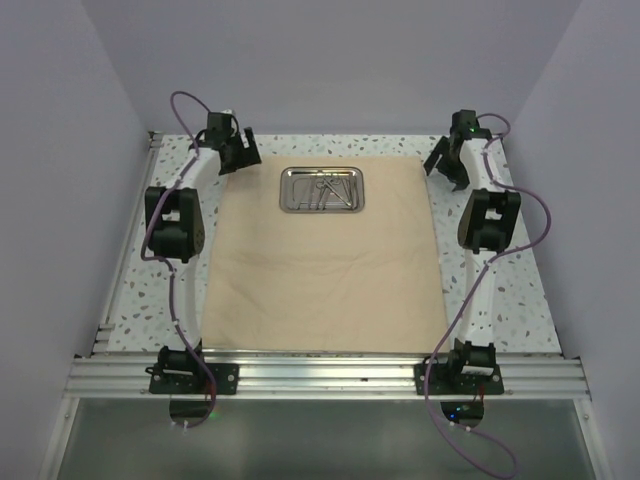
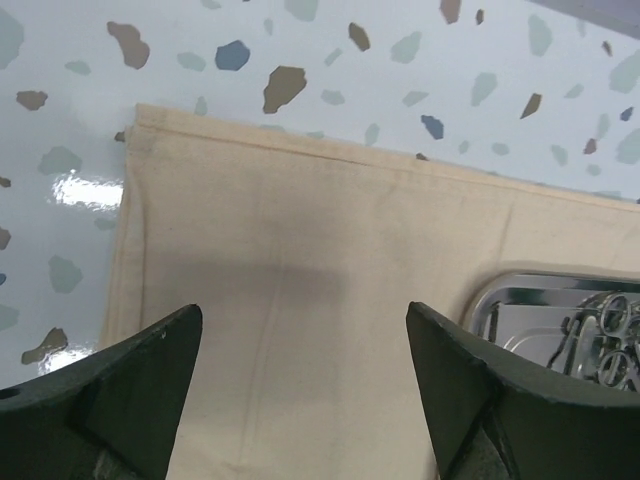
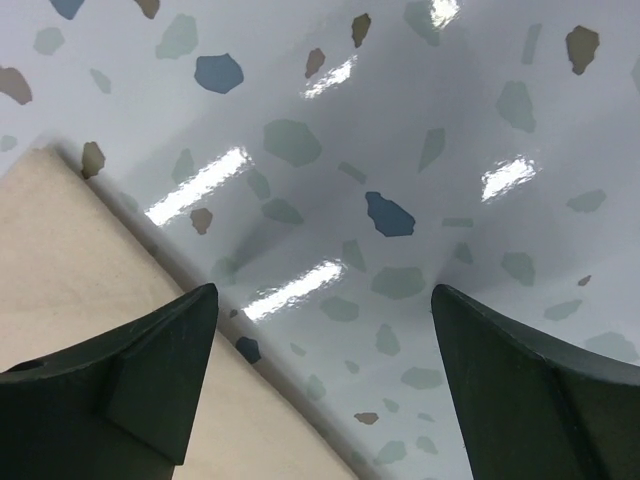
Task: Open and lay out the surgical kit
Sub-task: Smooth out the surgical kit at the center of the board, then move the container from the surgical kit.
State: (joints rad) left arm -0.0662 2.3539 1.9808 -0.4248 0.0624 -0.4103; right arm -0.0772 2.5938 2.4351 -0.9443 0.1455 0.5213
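Observation:
The beige cloth wrap (image 1: 325, 265) lies spread flat over the middle of the table. A shiny steel tray (image 1: 321, 189) sits on its far part and holds thin silver instruments (image 1: 328, 191). My left gripper (image 1: 237, 152) is open above the cloth's far left corner (image 2: 300, 280); the tray (image 2: 520, 300) shows at the right of the left wrist view. My right gripper (image 1: 448, 160) is open over bare tabletop just beyond the cloth's far right corner (image 3: 70, 260). Both grippers are empty.
The speckled tabletop (image 1: 520, 290) shows around the cloth. Purple walls close in the far and side edges. An aluminium rail (image 1: 320, 375) with both arm bases runs along the near edge.

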